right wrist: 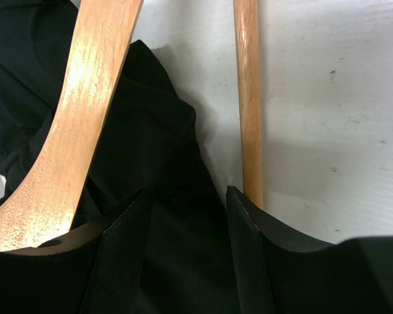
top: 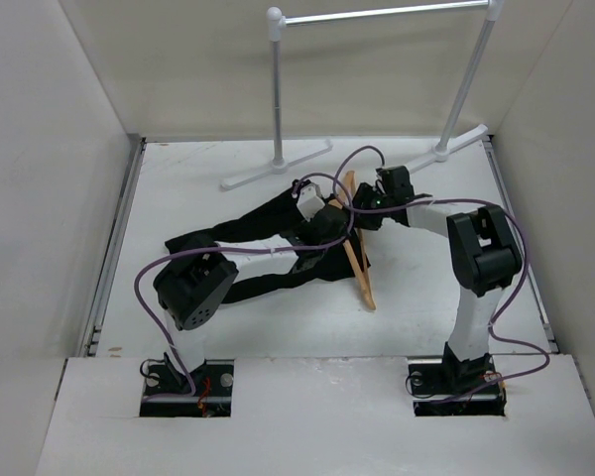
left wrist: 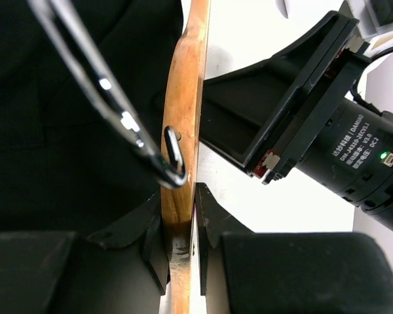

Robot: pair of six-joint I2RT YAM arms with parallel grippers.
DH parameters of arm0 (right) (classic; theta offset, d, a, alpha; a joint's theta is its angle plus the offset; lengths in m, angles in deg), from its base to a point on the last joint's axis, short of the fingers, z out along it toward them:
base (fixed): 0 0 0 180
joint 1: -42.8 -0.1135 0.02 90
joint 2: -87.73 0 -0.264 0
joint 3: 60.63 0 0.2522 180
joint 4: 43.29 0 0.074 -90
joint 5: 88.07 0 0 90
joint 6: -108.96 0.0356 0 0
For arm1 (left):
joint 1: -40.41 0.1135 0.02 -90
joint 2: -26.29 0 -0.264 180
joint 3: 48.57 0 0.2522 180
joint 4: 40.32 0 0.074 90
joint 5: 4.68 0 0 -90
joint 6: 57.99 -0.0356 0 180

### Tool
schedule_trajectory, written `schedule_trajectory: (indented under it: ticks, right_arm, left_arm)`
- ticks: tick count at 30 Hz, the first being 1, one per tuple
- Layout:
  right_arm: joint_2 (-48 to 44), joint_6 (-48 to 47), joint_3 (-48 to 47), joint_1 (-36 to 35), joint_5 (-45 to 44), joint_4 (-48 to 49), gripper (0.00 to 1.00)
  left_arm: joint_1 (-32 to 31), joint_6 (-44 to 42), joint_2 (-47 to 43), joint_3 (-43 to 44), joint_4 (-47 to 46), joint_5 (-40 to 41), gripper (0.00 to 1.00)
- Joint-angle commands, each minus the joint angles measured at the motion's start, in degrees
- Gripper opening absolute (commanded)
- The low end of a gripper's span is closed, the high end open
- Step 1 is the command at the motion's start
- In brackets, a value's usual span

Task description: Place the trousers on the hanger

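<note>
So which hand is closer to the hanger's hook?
Left. The left gripper pinches the hanger right beside the hook; the right gripper is farther off, at the trousers.

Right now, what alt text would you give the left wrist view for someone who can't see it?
Two black jaws pinch a tan wooden hanger seen edge-on, a metal hook slanting in from the upper left. Black trousers fill the left side; the right arm, a green light lit, sits at right over the white table.

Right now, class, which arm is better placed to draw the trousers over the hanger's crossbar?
Right, probably. The right jaws straddle the trousers beside the crossbar, inside the hanger; the left jaws are clamped on that hanger, holding it.
</note>
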Motion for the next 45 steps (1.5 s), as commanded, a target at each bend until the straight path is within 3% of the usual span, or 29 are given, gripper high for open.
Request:
schedule_trajectory:
  ticks: [1, 3, 6, 10, 19, 23, 35, 45]
  right_arm:
    - [1.9, 1.4, 1.0, -0.1, 0.8, 0.9, 0.56]
    - [1.3, 1.9, 2.8, -0.5, 2.4, 1.6, 0.49]
    - [-0.1, 3.5, 5.1, -0.6, 3.8, 3.0, 0.21]
    - [-4.4, 9.6, 10.0, -0.6, 6.7, 10.9, 0.10]
    - [-13.8, 24.6, 15.3, -2.0, 7.6, 21.1, 0.07]
    - [-15.1, 26.6, 16.1, -1.4, 6.9, 21.8, 0.05]
    - [-16.6, 22.3, 16.1, 4.0, 5.3, 16.5, 0.04]
    - [-20.7, 20.3, 21.3, 4.9, 1.4, 14.3, 0.03]
  left_arm:
    - [0.8, 0.7, 0.0, -1.8, 1.8, 1.4, 0.07]
    - [1.1, 0.7, -0.9, -2.8, 1.8, 1.8, 0.07]
    - [1.6, 0.7, -2.2, -4.6, 1.8, 2.2, 0.07]
    - [2.3, 0.4, -4.9, -7.5, 1.8, 2.9, 0.07]
    - [2.9, -1.8, -11.5, -15.2, 3.3, 4.6, 0.07]
    - [3.0, -3.3, -14.7, -18.2, 5.0, 5.9, 0.07]
    - [6.7, -12.6, -24.8, -24.0, 12.6, 9.7, 0.07]
    - [10.3, -16.6, -29.3, -23.3, 18.2, 14.6, 0.06]
